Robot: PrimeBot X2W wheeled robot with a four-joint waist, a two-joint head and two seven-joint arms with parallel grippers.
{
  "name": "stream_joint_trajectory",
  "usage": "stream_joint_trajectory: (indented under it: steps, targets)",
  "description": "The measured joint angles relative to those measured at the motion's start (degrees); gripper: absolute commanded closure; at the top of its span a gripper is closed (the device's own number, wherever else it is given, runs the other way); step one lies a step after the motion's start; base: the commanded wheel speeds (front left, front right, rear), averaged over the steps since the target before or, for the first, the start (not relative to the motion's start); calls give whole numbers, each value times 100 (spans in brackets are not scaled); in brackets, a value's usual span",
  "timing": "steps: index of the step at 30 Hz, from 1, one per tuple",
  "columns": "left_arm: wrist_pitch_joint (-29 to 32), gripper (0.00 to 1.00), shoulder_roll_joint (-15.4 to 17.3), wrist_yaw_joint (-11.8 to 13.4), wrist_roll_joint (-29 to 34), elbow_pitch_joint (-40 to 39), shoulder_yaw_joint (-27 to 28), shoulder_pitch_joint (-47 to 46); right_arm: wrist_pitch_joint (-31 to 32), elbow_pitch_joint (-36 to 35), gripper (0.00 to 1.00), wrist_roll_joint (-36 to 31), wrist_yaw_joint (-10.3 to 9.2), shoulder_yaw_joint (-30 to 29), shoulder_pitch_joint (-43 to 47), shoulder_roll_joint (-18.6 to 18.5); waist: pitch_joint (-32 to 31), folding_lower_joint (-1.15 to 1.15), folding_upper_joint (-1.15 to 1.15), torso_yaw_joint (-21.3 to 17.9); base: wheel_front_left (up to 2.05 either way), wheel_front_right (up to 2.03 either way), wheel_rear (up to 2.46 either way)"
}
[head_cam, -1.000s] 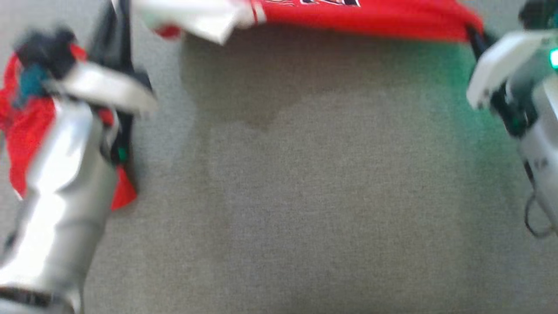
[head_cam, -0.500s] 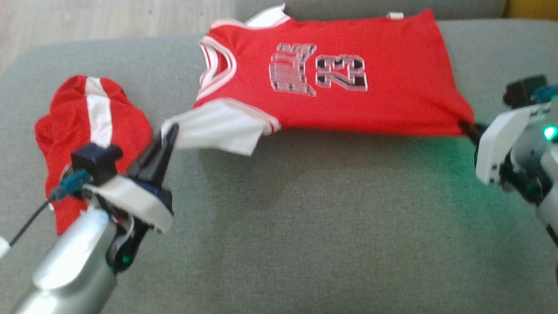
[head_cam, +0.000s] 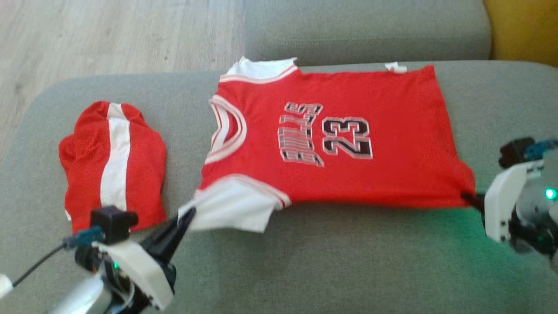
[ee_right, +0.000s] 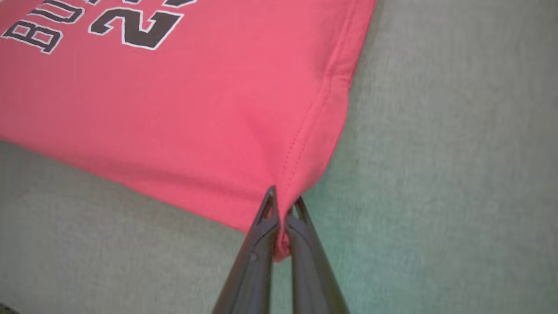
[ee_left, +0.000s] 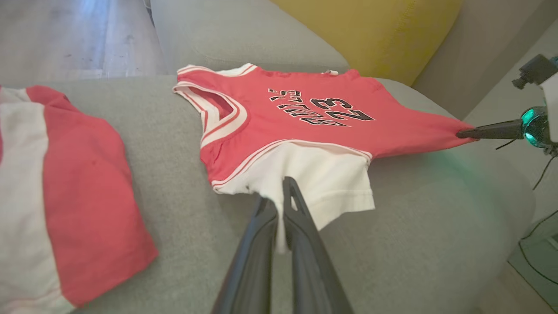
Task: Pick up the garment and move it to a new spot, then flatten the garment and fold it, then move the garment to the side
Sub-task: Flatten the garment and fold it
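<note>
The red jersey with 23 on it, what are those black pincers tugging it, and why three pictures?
It is a two-armed robot. The wide picture comes from a camera on its head; the other two from cameras on its wrists, looking along each arm's two dark fingers. The jersey lies spread on a grey sofa seat. The left tool is shut on its white sleeve, the right tool on a hem corner. A second red-and-white garment lies beside it, apart.
</note>
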Motion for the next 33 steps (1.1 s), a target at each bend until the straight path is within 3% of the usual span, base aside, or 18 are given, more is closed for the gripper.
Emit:
stream_joint_trajectory:
  steps: [4, 13, 24, 33]
  targets:
    - [221, 100, 125, 14, -354, -369, -34, 386, 344, -232, 100, 182, 0, 62, 307, -153, -111, 0, 0, -33, 0, 0, 0]
    - [318, 100, 292, 126, -342, -700, -8, 460, 630, -653, 100, 290, 0, -187, 452, -266, 19, 1, 0, -154, 0, 0, 0]
    - [445, 100, 315, 109, -24, -358, 47, -697, 961, -570, 100, -79, 0, -733, -63, -49, 552, 2, 0, -262, 0, 0, 0]
    - [595, 100, 274, 7, 285, 276, -278, -1690, 1236, -399, 100, -411, 0, -1010, -473, 271, 905, 2, 0, -270, 0, 0, 0]
